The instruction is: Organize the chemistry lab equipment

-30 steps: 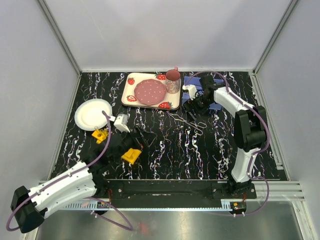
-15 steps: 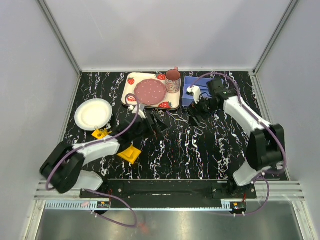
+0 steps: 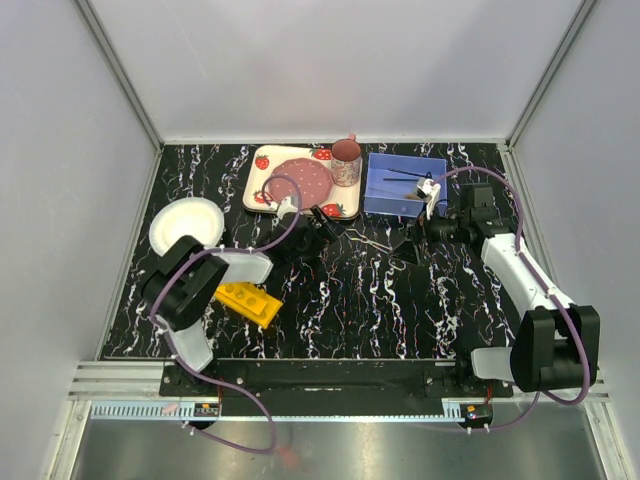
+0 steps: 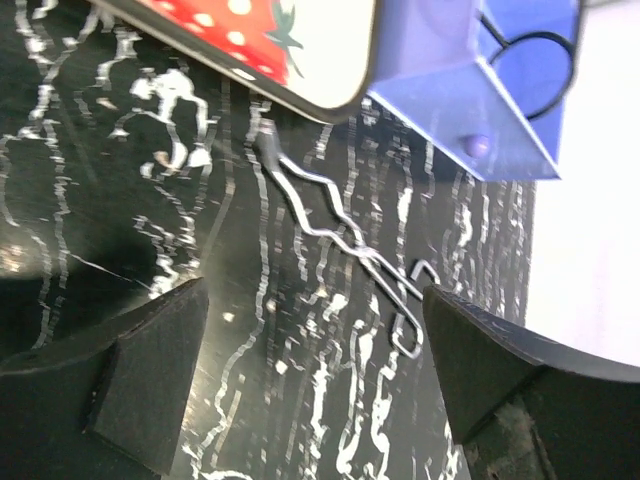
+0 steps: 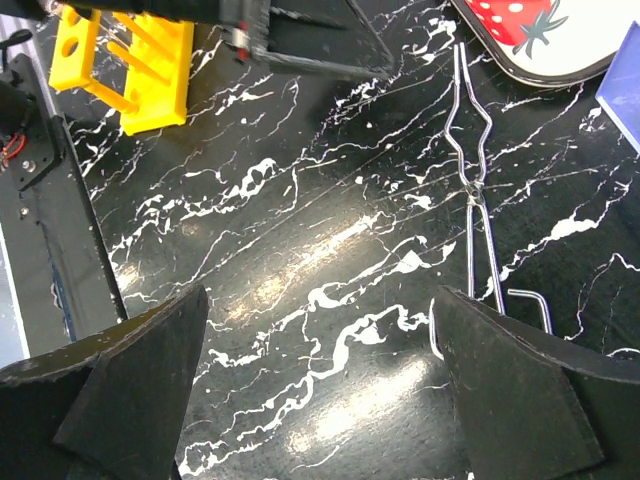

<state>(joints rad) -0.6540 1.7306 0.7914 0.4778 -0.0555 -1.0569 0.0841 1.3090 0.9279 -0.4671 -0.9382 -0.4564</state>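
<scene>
You're holding the left gripper (image 4: 315,325) wide open and empty over the thin wire tongs (image 4: 340,240), lying flat beside the strawberry tray (image 4: 300,45); the right gripper (image 5: 320,330) is gaping nearby too, so both are risking colliding over them

walls (image 3: 330,60): plain pale grey | table (image 3: 400,310): black, white-veined — glossy, light glare

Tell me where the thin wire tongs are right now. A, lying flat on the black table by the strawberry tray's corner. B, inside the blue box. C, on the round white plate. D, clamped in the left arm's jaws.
A: the wire tongs lie flat on the black table just off a corner of the strawberry tray, with nothing gripping them.
</scene>
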